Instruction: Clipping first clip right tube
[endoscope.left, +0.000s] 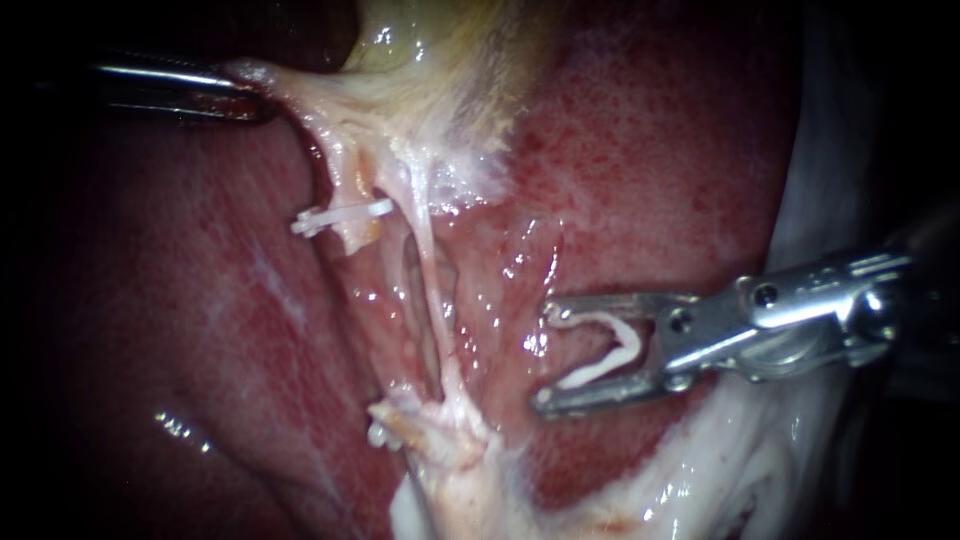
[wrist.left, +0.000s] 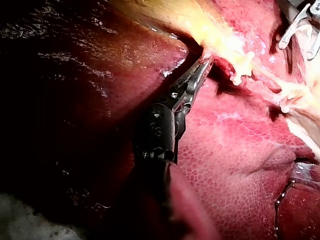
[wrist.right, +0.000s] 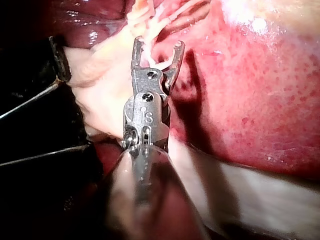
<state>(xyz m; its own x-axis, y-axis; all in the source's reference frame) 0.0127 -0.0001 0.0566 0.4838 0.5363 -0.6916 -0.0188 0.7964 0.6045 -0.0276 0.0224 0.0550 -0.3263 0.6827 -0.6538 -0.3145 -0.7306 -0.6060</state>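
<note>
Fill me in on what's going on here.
My left instrument holds pale tissue by the gallbladder, stretching it. My right instrument carries an open white clip in its jaws, beside the thin right tube but not around it. The left tube already bears a closed clip.

R instrument is seen w/ 2 jaws spread apart; a white clip is held between them. Pale tissue strands are seen just ahead of the tips. Mottled red liver is seen beside it, whitish tissue on the other side.
</note>
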